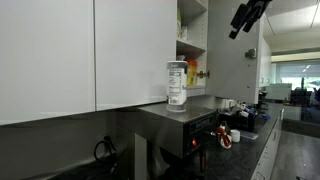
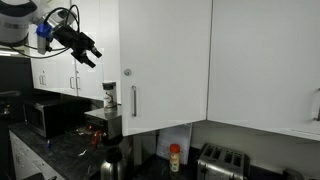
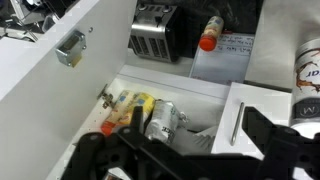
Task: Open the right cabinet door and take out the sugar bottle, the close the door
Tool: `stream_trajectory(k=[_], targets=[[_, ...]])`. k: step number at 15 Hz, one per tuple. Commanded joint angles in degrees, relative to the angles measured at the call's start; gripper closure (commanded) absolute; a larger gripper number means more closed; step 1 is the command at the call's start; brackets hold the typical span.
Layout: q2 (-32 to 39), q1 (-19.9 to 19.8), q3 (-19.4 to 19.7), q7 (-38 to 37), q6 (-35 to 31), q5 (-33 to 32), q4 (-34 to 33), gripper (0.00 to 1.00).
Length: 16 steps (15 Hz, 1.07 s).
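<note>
Now | pincer apart, empty, high and clear of the door | I see the door standing open | sugar bottle upright on the appliance top, below the cabinet

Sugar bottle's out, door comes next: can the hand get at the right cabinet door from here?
Probably yes. The hand is open and empty, in free air off the handle edge of the right cabinet door; the sugar bottle stands lower, out of the path.

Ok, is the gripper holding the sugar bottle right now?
No, the sugar bottle stands on the appliance top, apart from the open gripper.
</note>
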<state>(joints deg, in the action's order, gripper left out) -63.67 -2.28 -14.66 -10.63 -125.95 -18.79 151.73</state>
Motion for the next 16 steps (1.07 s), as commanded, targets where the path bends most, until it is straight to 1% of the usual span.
stream_trajectory(k=[1,5,10,16], targets=[[-2.52,-3.54,-0.69,-2.90,1.07,-1.76,-0.07,0.00],[-3.90,-7.06,-0.61,-5.65,0.82,-2.56,-0.19,0.00],[-5.27,-10.55,-0.18,-8.37,1.11,-2.47,-0.06,0.00],[-6.17,-13.84,-0.53,-11.03,2.66,-2.30,-0.76,0.00]])
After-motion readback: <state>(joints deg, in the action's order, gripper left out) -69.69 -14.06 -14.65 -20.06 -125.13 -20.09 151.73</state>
